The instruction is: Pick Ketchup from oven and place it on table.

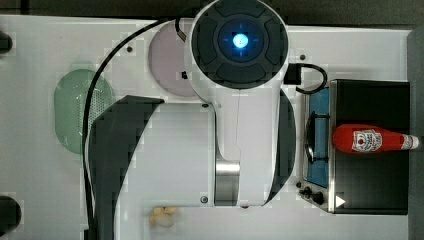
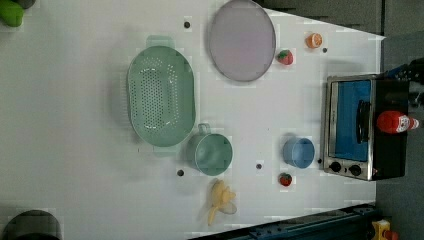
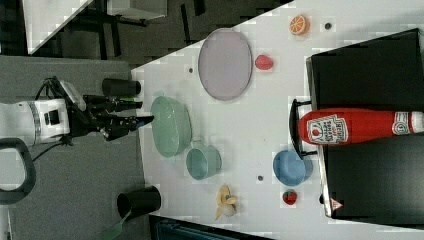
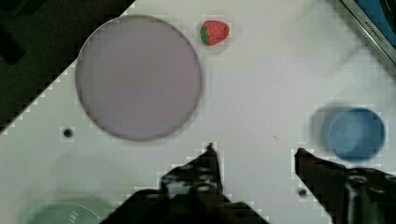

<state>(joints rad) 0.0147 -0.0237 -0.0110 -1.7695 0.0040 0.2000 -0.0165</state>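
in the right view, going from left to right: the gripper (image 3: 142, 120) hangs at the right view's left, high above the middle of the white table (image 3: 270, 115), its jaws spread apart with nothing between them. next come the green colander (image 3: 171, 126), the green cup (image 3: 203, 162), the pale purple plate (image 3: 225, 64) and the blue bowl (image 3: 289, 167). at the right view's far right stands the oven (image 3: 370, 125), and the ketchup (image 3: 360, 126) lies on its side on top of the oven's black roof, cap toward the right view's right edge. the bottle is well apart from the jaws. in the wrist view the two fingertips (image 4: 210, 156) stand wide apart above bare table near the plate (image 4: 139, 77) and blue bowl (image 4: 356, 134).
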